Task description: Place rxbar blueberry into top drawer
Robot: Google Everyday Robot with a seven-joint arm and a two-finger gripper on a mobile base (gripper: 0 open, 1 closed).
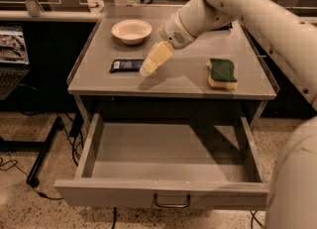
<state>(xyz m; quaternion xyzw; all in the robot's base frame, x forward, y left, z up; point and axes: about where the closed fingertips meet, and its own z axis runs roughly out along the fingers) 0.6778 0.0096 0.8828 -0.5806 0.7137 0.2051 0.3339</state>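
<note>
The rxbar blueberry (pixel 127 65) is a flat dark blue wrapper with a white patch at its left end. It lies on the grey table top (pixel 183 82), left of centre. My gripper (pixel 148 69) hangs just to the right of the bar's right end, its tan fingers (pixel 157 56) pointing down and left. It holds nothing that I can see. The top drawer (pixel 163 173) is pulled out below the table and is empty, with its curved handle (pixel 171 203) at the front.
A white bowl (pixel 131 30) stands at the back left of the table. A green and yellow sponge (pixel 222 73) lies at the right. My white arm (pixel 257 20) crosses above the right side. Cables and a stand foot lie on the floor at the left.
</note>
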